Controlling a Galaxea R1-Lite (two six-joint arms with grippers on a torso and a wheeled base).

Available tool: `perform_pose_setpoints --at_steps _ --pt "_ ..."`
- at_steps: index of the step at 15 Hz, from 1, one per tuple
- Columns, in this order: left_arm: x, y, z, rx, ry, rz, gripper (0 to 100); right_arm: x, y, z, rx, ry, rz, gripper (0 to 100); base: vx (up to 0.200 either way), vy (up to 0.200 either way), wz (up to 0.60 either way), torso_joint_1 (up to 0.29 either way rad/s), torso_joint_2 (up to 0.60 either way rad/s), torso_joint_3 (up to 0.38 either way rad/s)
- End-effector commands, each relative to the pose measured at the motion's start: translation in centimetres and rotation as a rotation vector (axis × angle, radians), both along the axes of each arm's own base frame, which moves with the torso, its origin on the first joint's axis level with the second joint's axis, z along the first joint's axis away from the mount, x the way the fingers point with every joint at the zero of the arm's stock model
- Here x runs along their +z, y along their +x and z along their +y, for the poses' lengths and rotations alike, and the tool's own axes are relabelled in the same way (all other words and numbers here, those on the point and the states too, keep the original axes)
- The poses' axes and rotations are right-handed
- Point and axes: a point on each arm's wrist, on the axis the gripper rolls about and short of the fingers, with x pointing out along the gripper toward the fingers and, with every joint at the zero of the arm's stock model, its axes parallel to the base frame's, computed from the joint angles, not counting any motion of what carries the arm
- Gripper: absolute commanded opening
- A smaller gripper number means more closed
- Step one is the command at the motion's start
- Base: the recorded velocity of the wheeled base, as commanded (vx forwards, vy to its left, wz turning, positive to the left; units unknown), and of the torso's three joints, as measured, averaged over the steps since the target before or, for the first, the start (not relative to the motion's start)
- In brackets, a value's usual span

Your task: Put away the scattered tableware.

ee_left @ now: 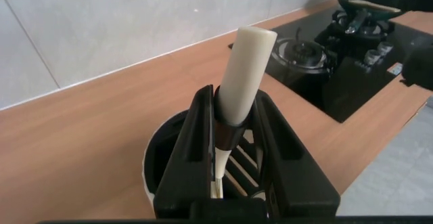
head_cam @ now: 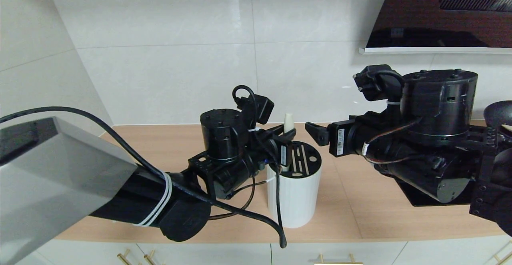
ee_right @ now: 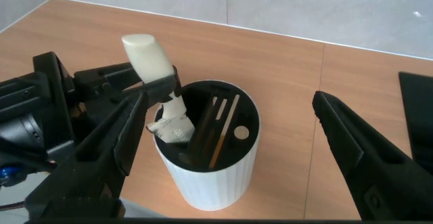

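While the right gripper (ee_right: 229, 103) gapes, the left gripper (ee_left: 230, 105) clamps the utensil (ee_left: 247, 68) low on its stiff, likely slippery handle.

You've got the holder (head_cam: 298, 201) on the counter (head_cam: 360, 201) near its front edge, with the stove (ee_left: 318, 55) off to its right. The utensil (ee_left: 247, 68) stands in the holder's left side, pinched in your left gripper (ee_left: 233, 97) above the rim. Your right gripper (head_cam: 317, 133) hangs just right of the holder, apart from it.
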Motion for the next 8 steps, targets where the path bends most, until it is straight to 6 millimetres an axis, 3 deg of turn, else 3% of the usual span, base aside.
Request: perform_pose_setpoints --at_steps 1,5,6,8 --pt "-0.52 0.14 -0.1 0.002 0.008 0.01 0 -0.18 0.09 0.11 0.001 -0.004 0.004 100 0.0 0.0 0.0 0.0 0.0 0.0" --pt "-0.64 0.17 -0.13 0.002 0.01 0.013 0 -0.08 0.04 0.06 0.001 -0.002 0.002 100 0.0 0.0 0.0 0.0 0.0 0.0" --pt "-0.67 0.16 -0.11 0.002 0.011 0.014 100 -0.13 0.06 0.08 0.0 -0.001 0.003 100 0.0 0.0 0.0 0.0 0.0 0.0" --pt "-0.7 0.19 -0.14 0.002 0.011 0.014 100 -0.13 0.07 0.08 -0.001 -0.003 0.003 100 0.0 0.0 0.0 0.0 0.0 0.0"
